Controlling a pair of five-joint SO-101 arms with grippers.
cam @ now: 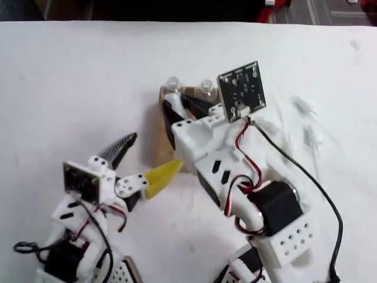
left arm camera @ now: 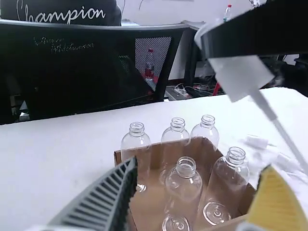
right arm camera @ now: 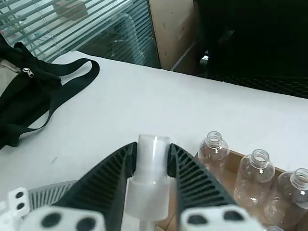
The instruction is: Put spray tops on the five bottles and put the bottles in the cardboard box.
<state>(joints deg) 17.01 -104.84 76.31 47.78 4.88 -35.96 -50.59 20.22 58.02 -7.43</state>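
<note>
- Misalignment is the chief risk. The right claw (right arm camera: 153, 148) pinches a white spray top (right arm camera: 149, 192) above the cardboard box (cam: 161, 138), which sits about the middle of the surface (cam: 70, 71). The long dip tube (left arm camera: 279, 130) hangs slanted rather than plumb. If its tip misses a neck, it could bend on the rim or slide down between bottles.
- Tipping: the five bottles (left arm camera: 185, 185) stand open-necked inside the box, close together (all uncapped, and empty by the look of them). A sideways nudge from the tube or the claw could knock one into its neighbours.
- Spinning: the left claw (cam: 154, 153) is spread wide and holds nothing. It hovers just at the side of the box that faces the near edge of the surface. With no bottle braced, I judge that twisting the top on may only turn the bottle in place.
- Slipping: the grip is on the top's smooth round head, so downward pressure could let it ride up or twist between the fingers.
- Collision: both arms are close over the one box, so a left claw closing in to brace could strike the right one.
- Shifting: the box looks light, and a hard press might skid it across the surface.
</note>
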